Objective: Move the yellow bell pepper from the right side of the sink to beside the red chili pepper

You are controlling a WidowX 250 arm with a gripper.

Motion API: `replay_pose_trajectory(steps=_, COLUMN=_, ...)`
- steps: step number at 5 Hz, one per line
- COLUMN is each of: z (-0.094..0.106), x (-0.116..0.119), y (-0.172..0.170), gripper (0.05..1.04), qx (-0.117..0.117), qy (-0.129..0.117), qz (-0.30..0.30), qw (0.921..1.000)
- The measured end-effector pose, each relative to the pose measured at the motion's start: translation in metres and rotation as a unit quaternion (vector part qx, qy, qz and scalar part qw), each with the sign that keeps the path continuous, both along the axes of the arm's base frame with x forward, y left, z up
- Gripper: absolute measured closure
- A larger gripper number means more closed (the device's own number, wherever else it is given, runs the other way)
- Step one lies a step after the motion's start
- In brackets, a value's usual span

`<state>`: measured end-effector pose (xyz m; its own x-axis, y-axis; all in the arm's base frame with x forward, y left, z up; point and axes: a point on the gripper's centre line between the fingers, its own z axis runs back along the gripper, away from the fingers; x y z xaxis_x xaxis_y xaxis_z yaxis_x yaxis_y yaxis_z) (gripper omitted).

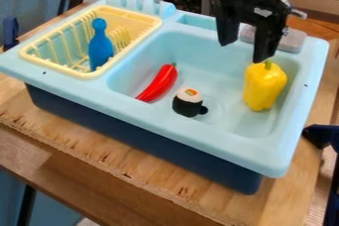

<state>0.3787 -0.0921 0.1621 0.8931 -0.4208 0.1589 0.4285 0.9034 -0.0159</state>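
Camera view: your gripper point(244, 51) is spread wide, upper right, so centre it over the pepper point(265, 87) before lowering.

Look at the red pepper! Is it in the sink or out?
In. The red pepper lies down inside the light blue sink, beside the sushi roll.

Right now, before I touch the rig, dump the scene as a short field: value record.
gripper: gripper open, over the sink
held: nothing
nearest: yellow bell pepper, stem up, in the basin
contact: can't tell
also in basin: red chili, sushi roll beside the drain
rack: yellow dish rack, blue pin inside
sink: light blue sink on wooden table
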Motion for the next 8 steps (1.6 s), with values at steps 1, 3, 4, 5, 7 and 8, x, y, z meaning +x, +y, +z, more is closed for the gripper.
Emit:
replay_pose_trajectory(steps=1, z=-0.004, x=0.005, y=-0.003, gripper=0.083, qx=-0.006, qy=0.005, qz=0.001, qw=1.0000)
replay_pose_trajectory(steps=3, z=-0.021, x=0.010, y=-0.015, gripper=0.083, qx=-0.005, qy=0.021, qz=-0.015, qw=0.9997)
replay_pose_trajectory(steps=4, z=-0.031, x=0.009, y=-0.021, gripper=0.108, qx=0.000, qy=0.033, qz=-0.022, qw=0.9992)
replay_pose_trajectory(steps=5, z=-0.030, x=0.012, y=-0.022, gripper=0.387, qx=-0.003, qy=0.025, qz=-0.025, qw=0.9994)
replay_pose_trajectory(steps=7, z=-0.029, x=0.013, y=-0.019, gripper=0.920, qx=-0.007, qy=0.025, qz=-0.024, qw=0.9994)
replay_pose_trajectory(steps=8, z=-0.030, x=0.012, y=-0.016, gripper=0.992, qx=-0.012, qy=0.030, qz=-0.021, qw=0.9993)
